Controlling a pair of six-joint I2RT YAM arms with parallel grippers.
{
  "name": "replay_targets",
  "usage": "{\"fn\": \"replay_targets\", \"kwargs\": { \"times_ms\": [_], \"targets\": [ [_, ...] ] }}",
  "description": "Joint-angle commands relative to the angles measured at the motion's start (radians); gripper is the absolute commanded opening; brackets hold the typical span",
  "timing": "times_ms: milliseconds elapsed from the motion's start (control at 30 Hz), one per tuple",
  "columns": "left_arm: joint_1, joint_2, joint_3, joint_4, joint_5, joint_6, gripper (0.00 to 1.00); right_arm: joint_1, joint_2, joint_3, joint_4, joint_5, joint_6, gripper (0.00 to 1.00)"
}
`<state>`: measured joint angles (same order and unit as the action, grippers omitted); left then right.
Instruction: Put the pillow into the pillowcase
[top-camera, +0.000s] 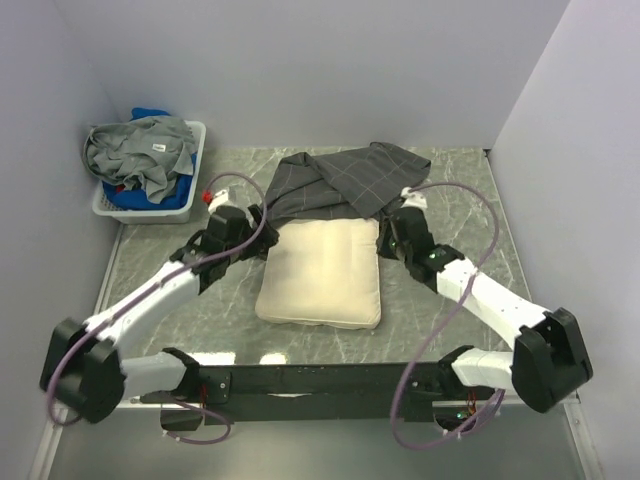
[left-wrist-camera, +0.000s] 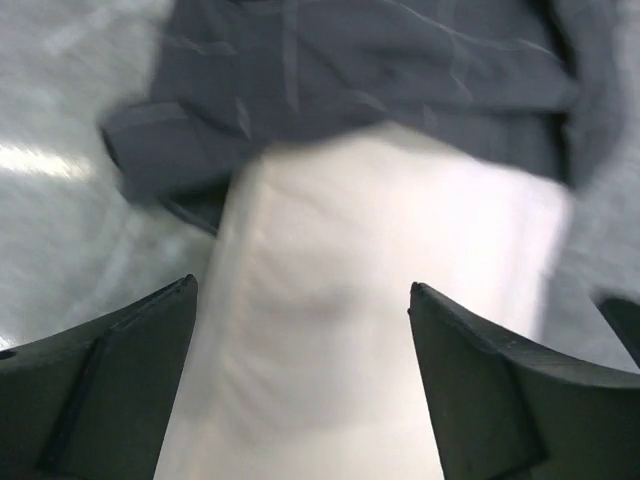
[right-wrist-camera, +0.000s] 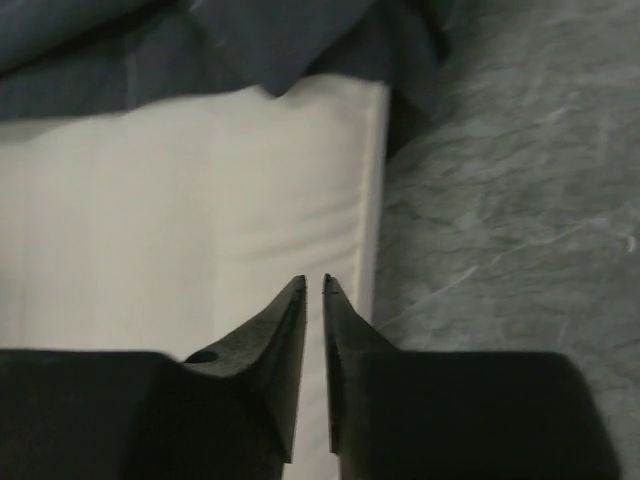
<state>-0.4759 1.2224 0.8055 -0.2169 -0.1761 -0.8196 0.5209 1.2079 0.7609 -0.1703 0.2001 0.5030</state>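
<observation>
**Station check – pillow at the mouth of the pillowcase**

I found the pillow (top-camera: 322, 272) lying flat at the middle of the table (top-camera: 455, 205), between the two arms. Its far edge met the pillowcase (top-camera: 345, 180), which lay crumpled on the far side. Dark cloth overlapped that far edge; I could not tell whether the edge was inside the opening or merely under a fold.

The left gripper (left-wrist-camera: 302, 285) stood with its jaws spread wide and nothing between them. It hung just above the pillow's left far corner, facing the hem of the pillowcase. That wrist view was blurred.

The right gripper (right-wrist-camera: 313, 280) had its jaws drawn almost together – only a thin slit showed, with no cloth seen in it. Its tips sat over the pillow's right edge, near the far right corner, with bare marble just beside.

A laundry basket (top-camera: 196, 200) of grey and blue clothes stood in the far left corner, well apart from the pillow.
</observation>
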Motion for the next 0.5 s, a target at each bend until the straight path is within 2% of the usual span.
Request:
{"fn": "replay_targets", "kwargs": {
  "times_ms": [0, 33, 67, 133, 167, 267, 333, 400, 433, 467],
  "targets": [
    [-0.133, -0.2, -0.089, -0.062, -0.074, -0.157, 0.94, -0.102, 0.071, 0.077, -0.017, -0.007, -0.05, 0.34],
    [-0.162, -0.23, -0.139, -0.071, -0.089, -0.188, 0.94, -0.114, 0.091, 0.071, -0.008, -0.025, -0.052, 0.37],
    [-0.191, -0.277, -0.164, -0.073, -0.126, -0.254, 0.94, -0.124, 0.097, 0.06, 0.008, -0.046, -0.047, 0.48],
    [-0.285, -0.303, -0.21, -0.075, -0.163, -0.324, 0.95, -0.124, 0.099, 0.005, 0.072, -0.128, -0.021, 0.62],
    [-0.314, -0.308, -0.253, -0.072, -0.175, -0.385, 0.96, -0.114, 0.096, -0.018, 0.101, -0.158, -0.008, 0.77],
    [-0.36, -0.284, -0.327, 0.011, -0.163, -0.443, 0.99, -0.067, 0.101, -0.101, 0.167, -0.231, 0.051, 0.86],
    [-0.362, -0.261, -0.351, 0.057, -0.12, -0.447, 1.0, 0.033, 0.099, -0.144, 0.218, -0.202, 0.106, 0.87],
    [-0.362, -0.213, -0.367, 0.106, -0.103, -0.449, 0.99, 0.124, 0.099, -0.175, 0.268, -0.202, 0.185, 0.8],
    [-0.36, -0.195, -0.365, 0.12, -0.099, -0.447, 0.99, 0.154, 0.104, -0.201, 0.284, -0.183, 0.215, 0.71],
    [-0.359, -0.157, -0.359, 0.128, -0.106, -0.437, 0.98, 0.181, 0.104, -0.215, 0.305, -0.186, 0.244, 0.44]
  ]
}}
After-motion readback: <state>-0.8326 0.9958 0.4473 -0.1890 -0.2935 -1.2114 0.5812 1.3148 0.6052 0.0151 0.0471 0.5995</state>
